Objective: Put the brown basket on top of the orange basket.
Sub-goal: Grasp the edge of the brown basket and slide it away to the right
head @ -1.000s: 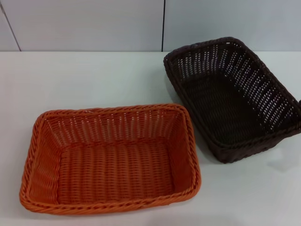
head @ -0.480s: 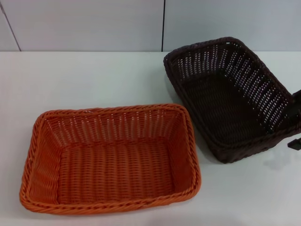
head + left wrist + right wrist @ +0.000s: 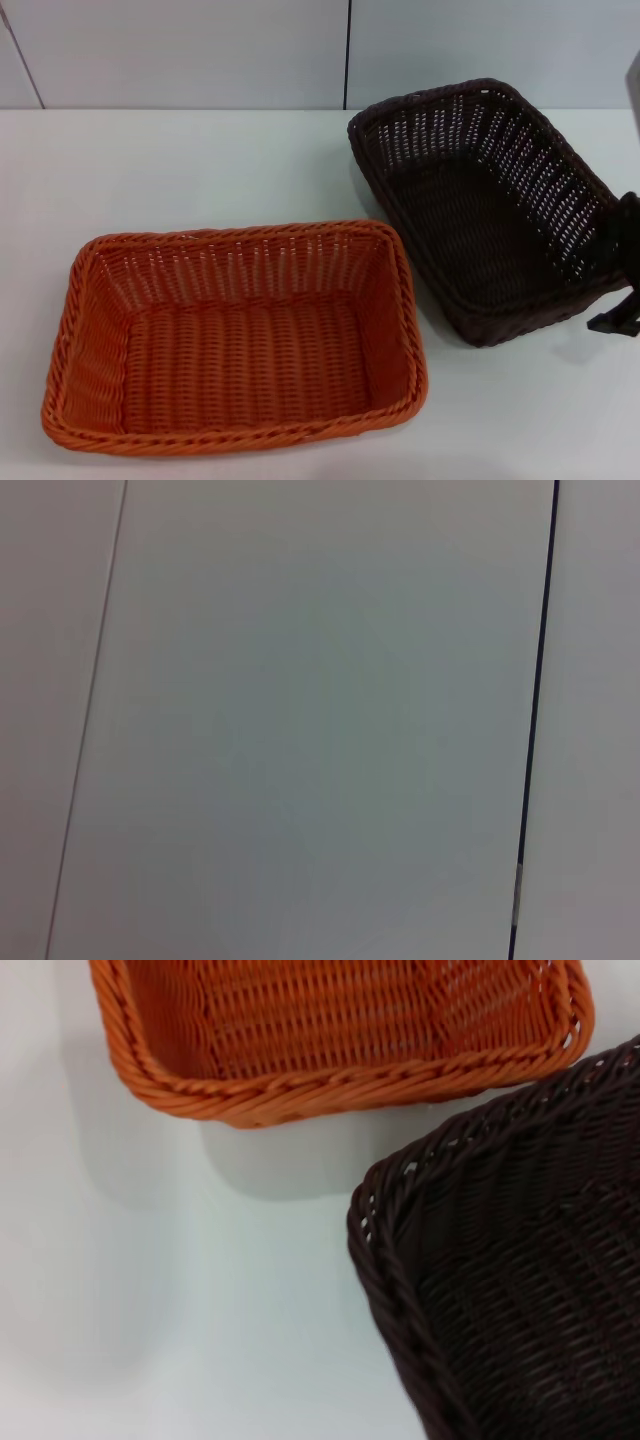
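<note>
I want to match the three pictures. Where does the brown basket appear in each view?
Head view: brown basket at upper right, on the white table.
Left wrist view: not in it.
Right wrist view: it fills the lower right corner.
Shared landmark: orange basket, also at the top of the right wrist view.

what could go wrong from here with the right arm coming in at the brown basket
1. The right gripper sits at the far right rim of the brown basket, barely inside the head view, so a thin bite on the open-weave wall could slip or tip the basket when lifted.
2. The brown basket lies angled relative to the orange basket; without turning it, it may land crooked across the braided rim.
3. The two baskets are close, so a low carry could knock the orange one.
</note>
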Action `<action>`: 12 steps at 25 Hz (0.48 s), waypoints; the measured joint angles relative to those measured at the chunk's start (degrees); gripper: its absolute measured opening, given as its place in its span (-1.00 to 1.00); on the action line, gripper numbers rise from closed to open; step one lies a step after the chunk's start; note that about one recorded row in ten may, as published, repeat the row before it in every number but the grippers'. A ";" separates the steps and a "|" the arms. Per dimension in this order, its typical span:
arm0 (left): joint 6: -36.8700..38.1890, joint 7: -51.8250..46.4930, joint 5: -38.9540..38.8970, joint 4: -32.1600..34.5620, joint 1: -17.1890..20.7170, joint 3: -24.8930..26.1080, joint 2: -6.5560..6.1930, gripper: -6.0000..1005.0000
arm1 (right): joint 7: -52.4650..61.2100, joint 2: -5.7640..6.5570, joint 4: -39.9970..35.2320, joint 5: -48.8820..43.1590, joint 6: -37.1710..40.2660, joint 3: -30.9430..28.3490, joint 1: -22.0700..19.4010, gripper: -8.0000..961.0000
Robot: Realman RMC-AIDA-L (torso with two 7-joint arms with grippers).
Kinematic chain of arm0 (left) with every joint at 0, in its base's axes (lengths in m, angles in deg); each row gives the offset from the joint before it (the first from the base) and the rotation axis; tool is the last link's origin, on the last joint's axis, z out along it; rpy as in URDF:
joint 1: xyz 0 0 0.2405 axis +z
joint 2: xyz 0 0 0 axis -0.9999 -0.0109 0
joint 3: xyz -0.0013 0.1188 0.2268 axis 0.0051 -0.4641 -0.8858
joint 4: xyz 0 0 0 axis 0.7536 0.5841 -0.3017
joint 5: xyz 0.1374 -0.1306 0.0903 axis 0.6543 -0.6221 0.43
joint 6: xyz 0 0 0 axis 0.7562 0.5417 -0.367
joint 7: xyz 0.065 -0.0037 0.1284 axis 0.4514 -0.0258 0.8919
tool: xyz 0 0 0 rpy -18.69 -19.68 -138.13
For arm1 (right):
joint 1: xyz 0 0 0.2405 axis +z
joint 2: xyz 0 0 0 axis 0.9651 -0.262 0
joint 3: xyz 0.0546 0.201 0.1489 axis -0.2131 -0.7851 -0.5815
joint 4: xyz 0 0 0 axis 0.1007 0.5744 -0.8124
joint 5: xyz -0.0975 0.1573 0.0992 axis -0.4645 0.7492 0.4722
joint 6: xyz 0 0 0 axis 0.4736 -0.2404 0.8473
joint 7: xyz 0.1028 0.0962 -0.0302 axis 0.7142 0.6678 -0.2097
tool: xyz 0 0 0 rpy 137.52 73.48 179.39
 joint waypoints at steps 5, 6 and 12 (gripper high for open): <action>0.00 0.01 0.07 0.04 0.02 -0.06 0.00 0.57 | -0.78 -2.09 0.88 -2.90 -4.09 0.32 -0.15 0.70; 0.00 0.02 0.07 0.05 0.03 -0.07 0.00 0.57 | -0.82 -2.27 1.28 -3.24 -4.71 0.33 -0.08 0.70; 0.01 0.04 0.09 0.45 0.04 -0.50 0.00 0.57 | -0.99 -3.28 5.07 -4.37 -8.19 2.33 0.57 0.70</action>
